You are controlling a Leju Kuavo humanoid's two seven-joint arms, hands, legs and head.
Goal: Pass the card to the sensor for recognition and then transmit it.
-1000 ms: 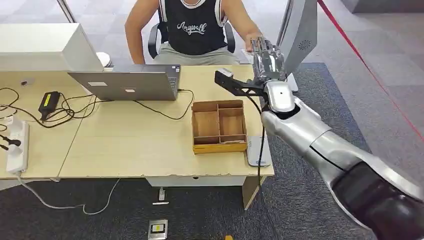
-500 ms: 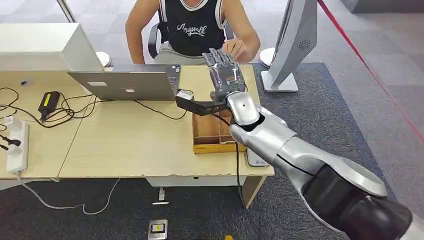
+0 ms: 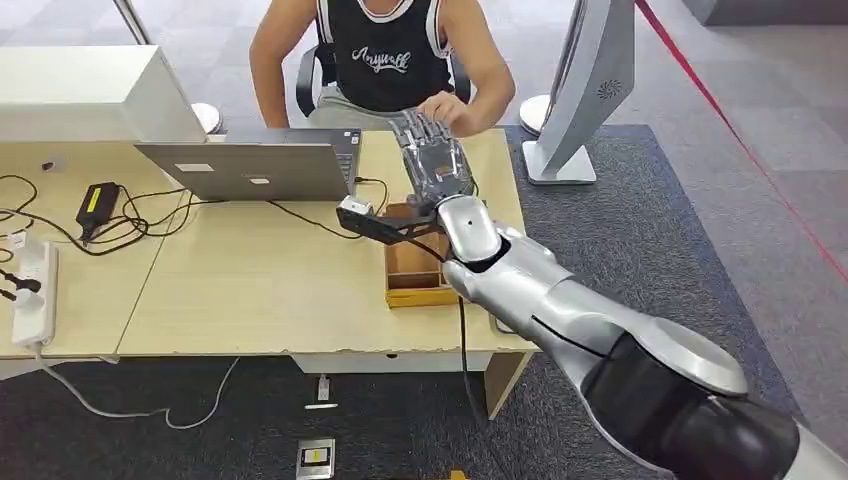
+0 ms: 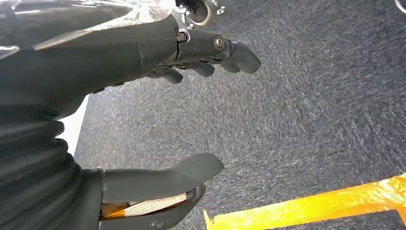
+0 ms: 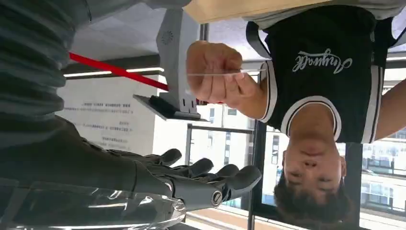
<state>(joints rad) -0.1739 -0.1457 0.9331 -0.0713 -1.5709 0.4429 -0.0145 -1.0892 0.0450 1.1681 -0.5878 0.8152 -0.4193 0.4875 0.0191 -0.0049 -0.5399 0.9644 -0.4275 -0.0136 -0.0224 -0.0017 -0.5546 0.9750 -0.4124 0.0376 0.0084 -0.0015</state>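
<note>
One right hand (image 3: 432, 160) outstretched over desk (image 3: 250, 290), fingers spread, empty | person's hand (image 5: 215, 74) pinches card (image 5: 225, 73)

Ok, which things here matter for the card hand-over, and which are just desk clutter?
Job in hand:
right hand, empty, stretched toward the person
card, pinched in the person's hand
flat white device beside the tray, probably the sensor

Lying about:
laptop
cardboard tray
charger
power strip
</note>
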